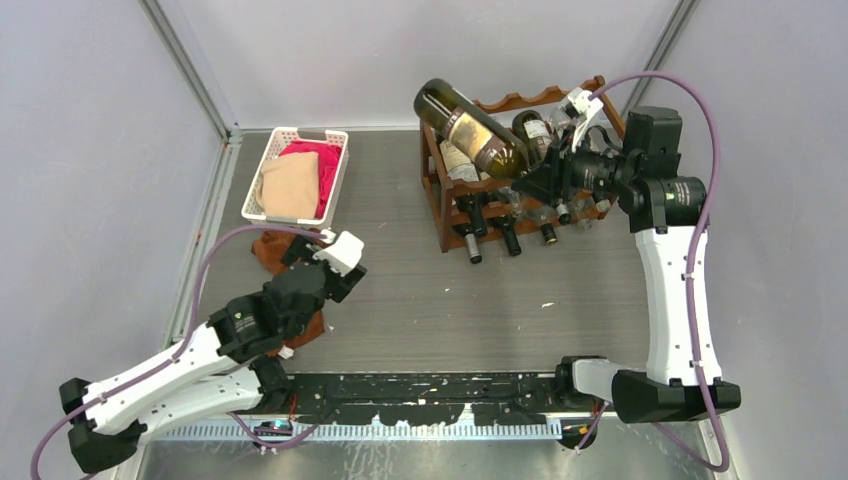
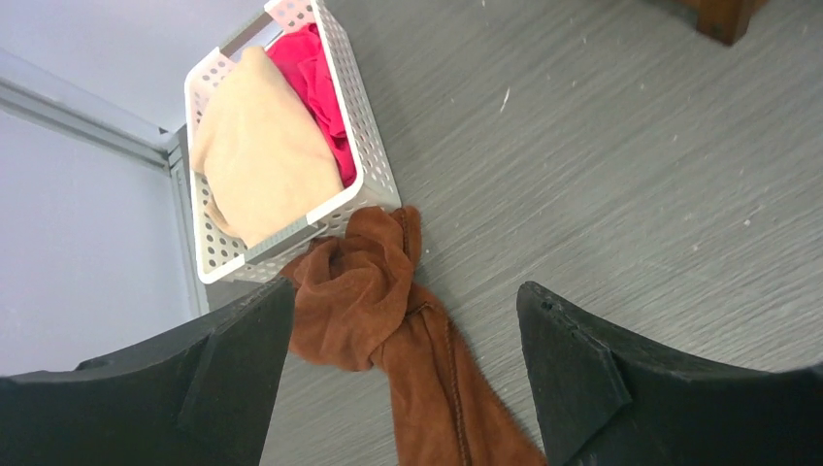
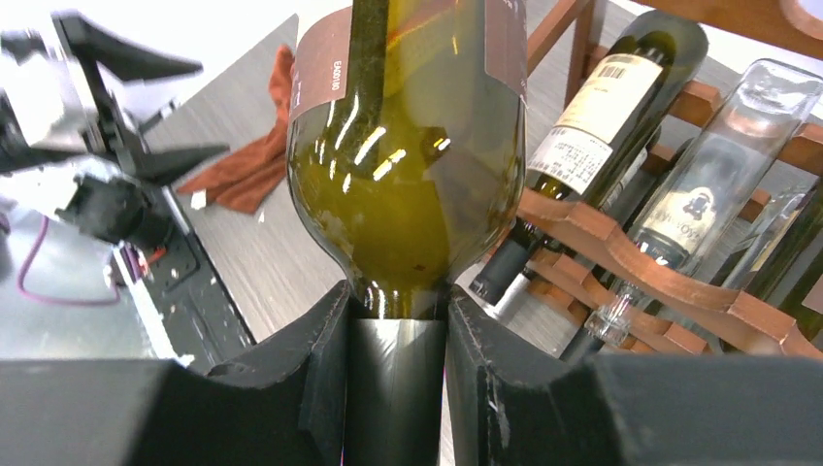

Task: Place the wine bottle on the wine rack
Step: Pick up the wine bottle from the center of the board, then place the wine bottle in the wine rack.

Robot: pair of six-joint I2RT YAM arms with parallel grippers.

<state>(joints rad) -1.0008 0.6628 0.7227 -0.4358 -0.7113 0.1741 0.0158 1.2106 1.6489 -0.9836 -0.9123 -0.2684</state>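
- Clamping the right gripper (image 3: 398, 301) shut on the neck of the dark green glass wine bottle (image 1: 470, 128), and holding it tilted above the left end of the reddish-brown wooden wine rack (image 1: 521, 101) near the table's far edge.
- Risking a swivel or slip, with the heavy body hanging far out from a neck-only hold.
- Risking a knock against the 2 nearest racked bottles (image 3: 592, 107) while lowering.
- Risking a roll off the rack's left end by missing a scallop.
- Hanging the left gripper (image 2: 405, 296) spread and empty over the rust-brown cloth (image 2: 364, 291) near the table's left edge.
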